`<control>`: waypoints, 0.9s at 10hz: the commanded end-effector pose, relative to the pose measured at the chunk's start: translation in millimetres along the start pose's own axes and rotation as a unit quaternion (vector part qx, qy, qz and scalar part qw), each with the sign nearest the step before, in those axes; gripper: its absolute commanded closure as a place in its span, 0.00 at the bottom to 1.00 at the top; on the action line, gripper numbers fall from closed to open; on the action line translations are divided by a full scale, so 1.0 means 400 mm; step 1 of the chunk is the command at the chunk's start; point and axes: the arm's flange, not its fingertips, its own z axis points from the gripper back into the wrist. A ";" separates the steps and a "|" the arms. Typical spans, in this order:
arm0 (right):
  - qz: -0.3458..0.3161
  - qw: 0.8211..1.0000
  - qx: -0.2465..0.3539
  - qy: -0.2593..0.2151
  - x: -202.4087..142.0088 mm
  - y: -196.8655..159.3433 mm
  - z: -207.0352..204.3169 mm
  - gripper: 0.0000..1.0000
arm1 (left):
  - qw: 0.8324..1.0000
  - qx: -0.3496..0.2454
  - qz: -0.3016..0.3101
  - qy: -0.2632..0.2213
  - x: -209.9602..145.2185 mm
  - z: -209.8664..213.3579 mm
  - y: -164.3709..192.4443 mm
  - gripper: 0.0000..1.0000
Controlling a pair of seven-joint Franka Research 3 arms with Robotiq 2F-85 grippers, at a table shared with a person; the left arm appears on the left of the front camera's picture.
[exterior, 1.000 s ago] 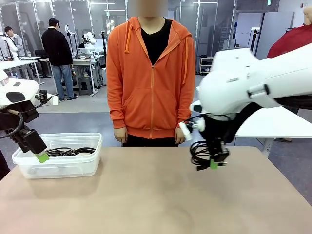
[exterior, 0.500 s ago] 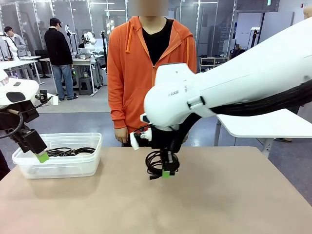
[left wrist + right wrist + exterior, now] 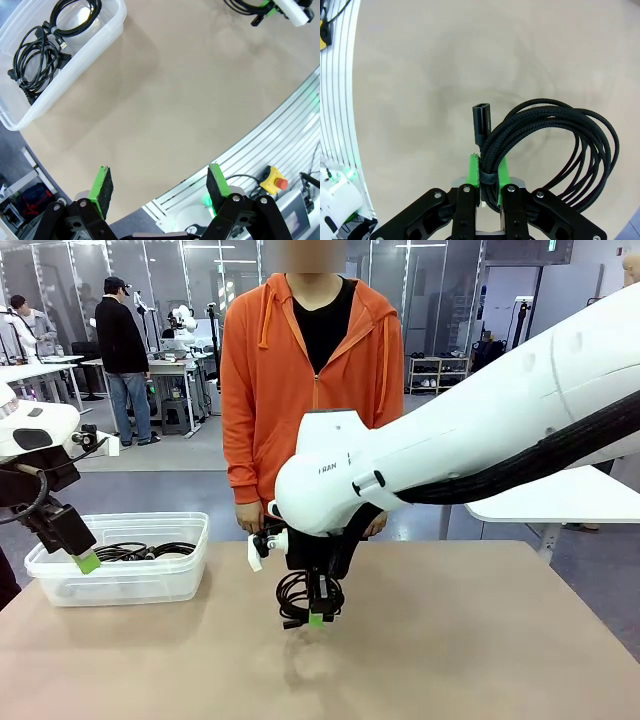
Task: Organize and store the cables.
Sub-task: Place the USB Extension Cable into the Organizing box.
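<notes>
My right gripper [image 3: 316, 618] hangs just above the middle of the table, shut on a coiled black cable [image 3: 298, 595]. The right wrist view shows its green pads [image 3: 473, 170] pinching the braided coil [image 3: 560, 135] at its wrap, with a small connector [image 3: 481, 120] sticking out. At the table's left end, a clear plastic bin [image 3: 130, 585] holds more coiled cables [image 3: 140, 551]. My left gripper [image 3: 85, 562] hovers open at that bin's left edge with nothing between its fingers. Its wrist view looks down on the bin [image 3: 75, 70] and the cables [image 3: 40, 60] in it.
A person in an orange hoodie [image 3: 310, 390] stands at the far edge, hands down at the sides. Bare tan tabletop [image 3: 480, 640] stretches between the bin and my right arm and to its right. A white table [image 3: 560, 500] stands behind on the right.
My right arm has carried the coiled cable leftward from the table's right side to its middle, toward the bin. The left arm has not moved.
</notes>
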 end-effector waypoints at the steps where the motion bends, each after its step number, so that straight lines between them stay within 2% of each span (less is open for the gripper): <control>1: -0.015 1.000 -0.002 -0.011 0.006 0.000 -0.042 1.00 | 1.000 0.011 0.007 0.001 0.006 0.002 0.002 0.05; 6: -0.034 0.999 0.009 -0.016 0.009 -0.006 -0.129 1.00 | 1.000 0.011 0.007 0.001 0.006 0.002 0.002 0.05; 7: -0.032 0.999 0.011 -0.016 0.010 -0.003 -0.128 0.67 | 1.000 0.011 0.007 0.001 0.006 0.002 0.002 0.05; 8: -0.032 0.999 0.011 -0.019 0.005 -0.004 -0.122 0.40 | 1.000 0.011 0.007 0.001 0.006 0.002 0.002 0.05; 9: -0.031 0.999 0.012 -0.019 0.004 -0.002 -0.120 0.20 | 1.000 0.011 0.007 0.001 0.006 0.002 0.002 0.05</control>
